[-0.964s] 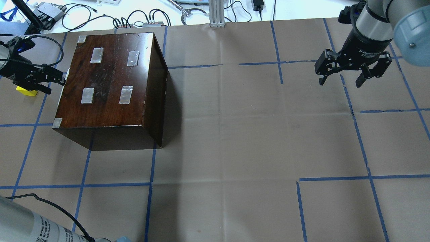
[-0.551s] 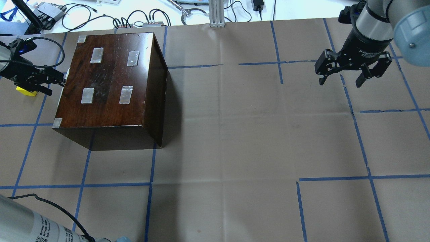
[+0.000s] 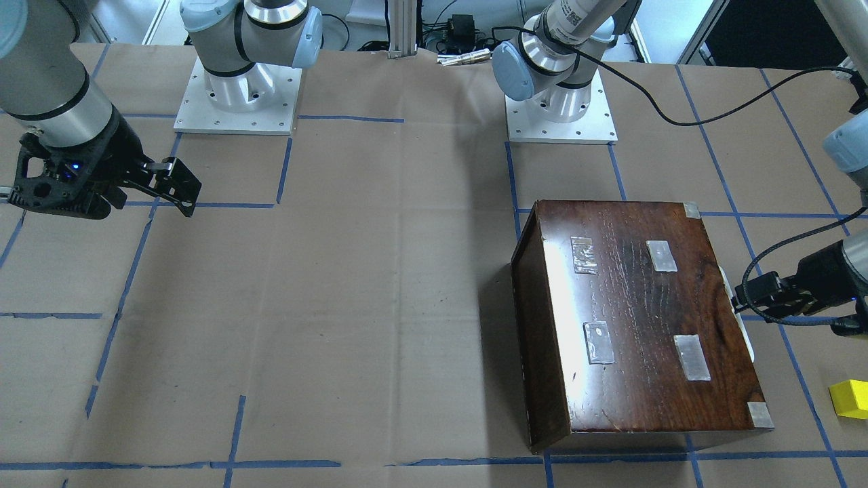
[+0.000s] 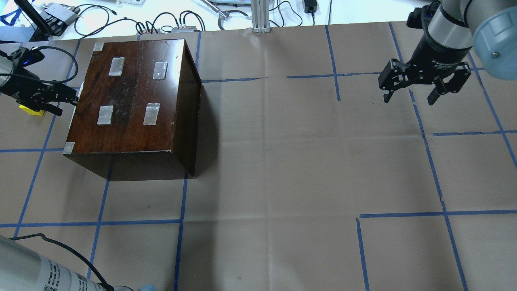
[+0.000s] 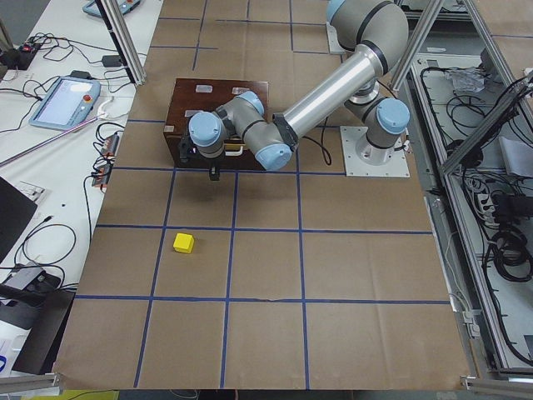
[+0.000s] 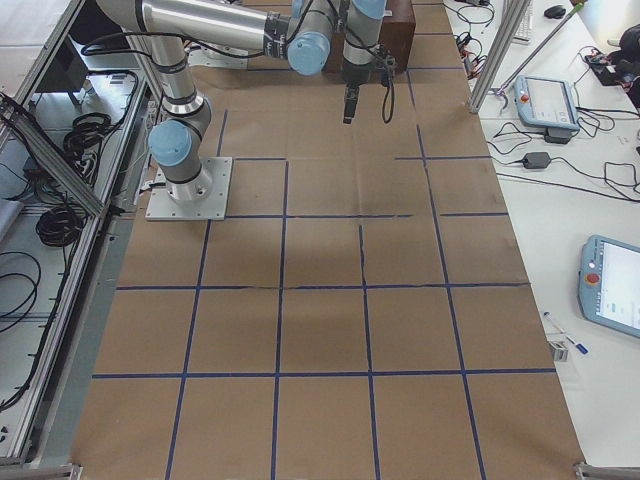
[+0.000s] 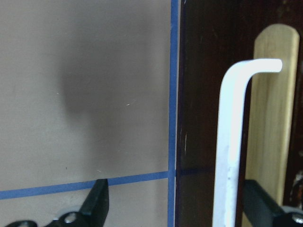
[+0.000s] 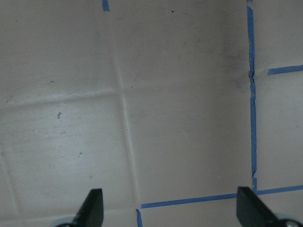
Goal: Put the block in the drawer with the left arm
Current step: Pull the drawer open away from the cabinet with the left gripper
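Note:
The yellow block (image 4: 31, 110) lies on the paper left of the dark wooden box (image 4: 133, 97); it also shows in the front view (image 3: 850, 398) and the left side view (image 5: 184, 243). The drawer is shut inside the box. Only its white handle (image 7: 231, 142) and a pale wood strip (image 7: 273, 94) behind it show. My left gripper (image 4: 66, 102) is open at the box's handle face. In the left wrist view its fingers (image 7: 98, 201) stand either side of the handle without gripping it. My right gripper (image 4: 408, 98) is open and empty above the far right of the table.
The box top carries several tape patches (image 4: 151, 114). Blue tape lines (image 4: 181, 202) grid the brown paper. Cables and devices (image 4: 161, 24) lie beyond the far edge. The right gripper's fingers (image 8: 94, 203) hang above bare paper.
My left wrist has shifted slightly right and down in the overhead view, covering a little more of the block. The fingertips stay at the box's handle face. The right arm has not moved.

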You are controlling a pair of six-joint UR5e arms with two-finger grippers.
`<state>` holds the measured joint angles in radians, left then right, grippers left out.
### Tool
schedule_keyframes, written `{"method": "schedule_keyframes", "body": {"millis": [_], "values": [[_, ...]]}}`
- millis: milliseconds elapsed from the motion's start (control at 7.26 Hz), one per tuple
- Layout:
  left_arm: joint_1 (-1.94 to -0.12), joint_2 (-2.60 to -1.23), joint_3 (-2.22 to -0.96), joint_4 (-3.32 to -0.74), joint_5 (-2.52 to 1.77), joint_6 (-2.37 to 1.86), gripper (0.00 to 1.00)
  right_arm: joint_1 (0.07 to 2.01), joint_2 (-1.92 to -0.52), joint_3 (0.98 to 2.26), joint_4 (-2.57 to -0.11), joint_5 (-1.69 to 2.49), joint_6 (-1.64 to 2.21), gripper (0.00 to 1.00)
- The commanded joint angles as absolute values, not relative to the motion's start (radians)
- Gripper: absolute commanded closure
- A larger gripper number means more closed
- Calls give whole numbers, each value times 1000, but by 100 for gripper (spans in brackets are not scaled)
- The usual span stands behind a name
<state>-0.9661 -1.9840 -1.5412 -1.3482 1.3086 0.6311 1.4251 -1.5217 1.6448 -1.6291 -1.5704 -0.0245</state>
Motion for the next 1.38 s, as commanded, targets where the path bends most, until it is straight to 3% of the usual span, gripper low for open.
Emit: {"method": "schedule_keyframes", "body": {"millis": [0,1239], "values": [[-962,-1983,-1540,-1347,1342,649,1,1425,-1522,1646,-1629,-1571,-25,0],[-881,-2028,-1462,-1324,1463,715,2,1425,-1522,1646,-1629,-1571,-26,0]]}}
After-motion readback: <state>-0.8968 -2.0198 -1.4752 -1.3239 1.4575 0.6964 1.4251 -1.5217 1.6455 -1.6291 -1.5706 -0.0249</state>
